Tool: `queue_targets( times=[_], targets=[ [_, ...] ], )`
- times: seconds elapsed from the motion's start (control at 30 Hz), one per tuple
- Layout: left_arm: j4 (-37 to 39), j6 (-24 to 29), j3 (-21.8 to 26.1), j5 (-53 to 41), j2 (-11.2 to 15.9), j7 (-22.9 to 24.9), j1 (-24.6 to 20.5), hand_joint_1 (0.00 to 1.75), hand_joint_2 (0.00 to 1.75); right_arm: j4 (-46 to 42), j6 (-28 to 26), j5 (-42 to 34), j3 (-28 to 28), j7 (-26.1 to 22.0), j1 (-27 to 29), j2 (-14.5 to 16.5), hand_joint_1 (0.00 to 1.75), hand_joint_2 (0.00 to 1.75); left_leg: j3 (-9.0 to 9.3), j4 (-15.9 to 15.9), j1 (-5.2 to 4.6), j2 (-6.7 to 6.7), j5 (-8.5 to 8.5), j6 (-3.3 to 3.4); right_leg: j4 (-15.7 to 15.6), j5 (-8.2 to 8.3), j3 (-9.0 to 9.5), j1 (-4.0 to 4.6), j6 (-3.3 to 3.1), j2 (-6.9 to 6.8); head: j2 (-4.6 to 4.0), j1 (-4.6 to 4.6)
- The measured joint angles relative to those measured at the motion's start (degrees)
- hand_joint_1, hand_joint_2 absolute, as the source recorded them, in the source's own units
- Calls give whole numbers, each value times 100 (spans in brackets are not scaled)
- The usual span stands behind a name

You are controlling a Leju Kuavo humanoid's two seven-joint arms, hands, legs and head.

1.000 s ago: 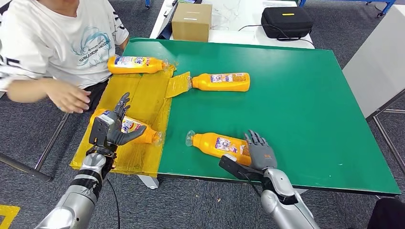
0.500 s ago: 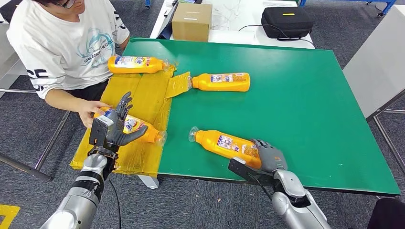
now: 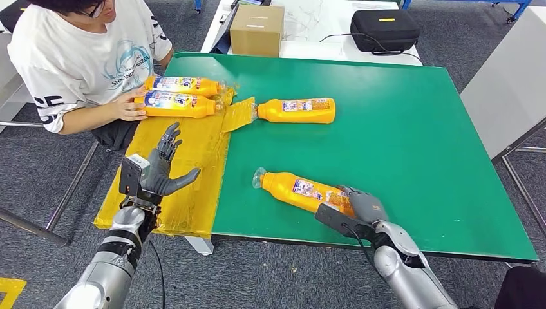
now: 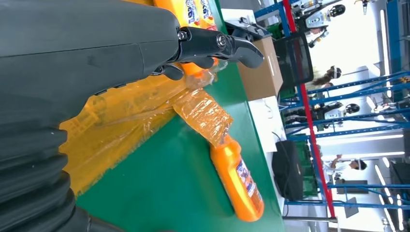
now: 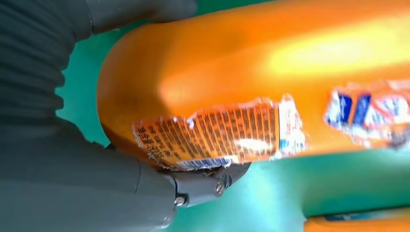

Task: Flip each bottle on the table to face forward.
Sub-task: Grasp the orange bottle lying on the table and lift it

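— Where's the right hand (image 3: 364, 207)?
— Wrapped around the base of the near bottle (image 3: 302, 192) lying by the table's (image 3: 412, 129) front edge.
— And the left hand (image 3: 162, 168)?
— Fingers spread, holding nothing, over the yellow sheet (image 3: 193, 154) at the left edge — a person's hand (image 3: 132, 105) rests on the nearer of two bottles (image 3: 180, 95) at the far-left corner.

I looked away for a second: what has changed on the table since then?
The person's hand took the bottle by the left hand and laid it beside the far one on the yellow sheet. The right hand gripped the near bottle, turning it slightly. The middle bottle stayed put.
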Motion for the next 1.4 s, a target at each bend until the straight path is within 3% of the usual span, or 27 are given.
queue_targets(
  times=[0.17, 0.33, 0.43, 0.67, 0.87, 1.4],
  targets=[
    [45, 100, -8, -10, -56, 1, -50, 0, 175, 99, -522, -297, -92, -201, 44, 227, 175, 175, -3, 0, 1, -1, 1, -1, 1, 0, -1, 1, 0, 0, 0, 2],
    [96, 357, -53, -63, -260, 213, -107, 0, 175, 121, -1974, -643, -243, -695, 194, 945, 175, 175, -11, 0, 1, -2, 0, -1, 2, -2, -9, 1, 0, -1, 0, 1],
    [96, 399, -131, -21, -398, 370, -127, 0, 175, 136, -2332, -792, -280, -872, 208, 1335, 175, 175, -15, 0, 1, -3, 0, -1, 2, -4, -11, 0, -1, -1, 0, 1],
    [147, -86, -340, 413, -563, 814, -137, 0, 175, 248, -3114, -627, -300, -1092, 184, 1875, 175, 175, -20, 0, 0, -7, 0, 0, 2, -4, -11, -2, -1, -2, 0, 1],
    [137, -651, -740, 976, -660, 1187, -21, 0, 175, 414, -3228, -797, -168, -1223, 37, 2172, 175, 175, -20, 0, 0, -8, 0, 0, 2, -4, -12, -1, -1, -2, 0, 1],
    [-93, -1091, -1328, 1478, -692, 1384, 146, 0, 175, 1048, -3014, -673, 199, -1281, -314, 2475, 175, 175, -21, 0, 1, -8, 0, -1, 2, -4, -12, 0, -1, -3, 0, 1]
  ],
)
